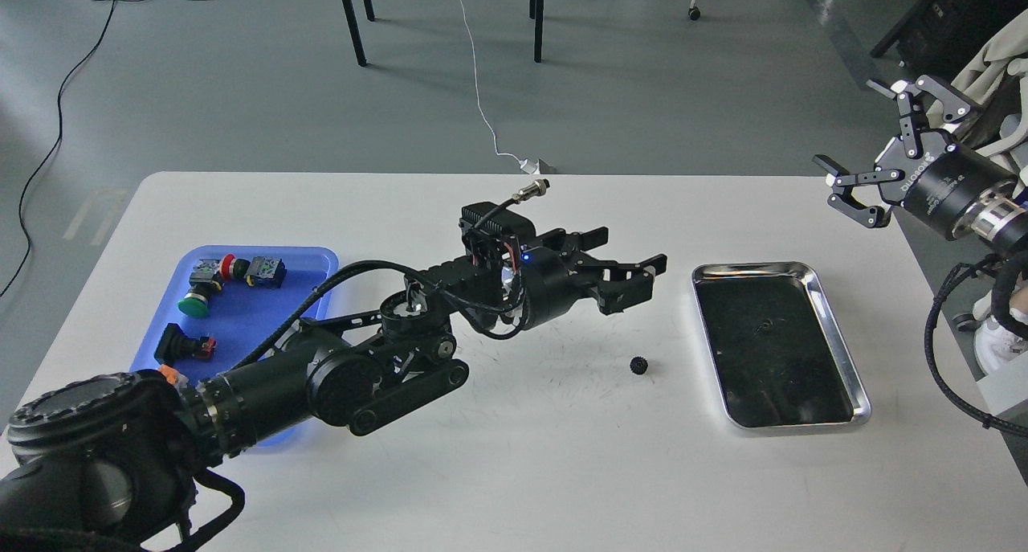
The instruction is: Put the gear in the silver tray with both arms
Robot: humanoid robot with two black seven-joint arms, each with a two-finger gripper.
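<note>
below and just right of the left gripper (pixel 634 264), whose fingers are spread and hold nothing, a small black gear (pixel 639 365) lies on the white table (pixel 514 472). the silver tray (pixel 835 339) sits right of it. the right gripper (pixel 875 146) hangs spread, high beyond the tray.

Even, soft daylight fills the scene, bright without harsh contrast. The white bench (pixel 514 455) reads slightly washed out and carries only faint, diffuse shadows under the left arm (pixel 337 375). The silver tray (pixel 835 327) has a glinting rim and a dark, reflective bottom. Focus is sharp throughout, with mild noise.
</note>
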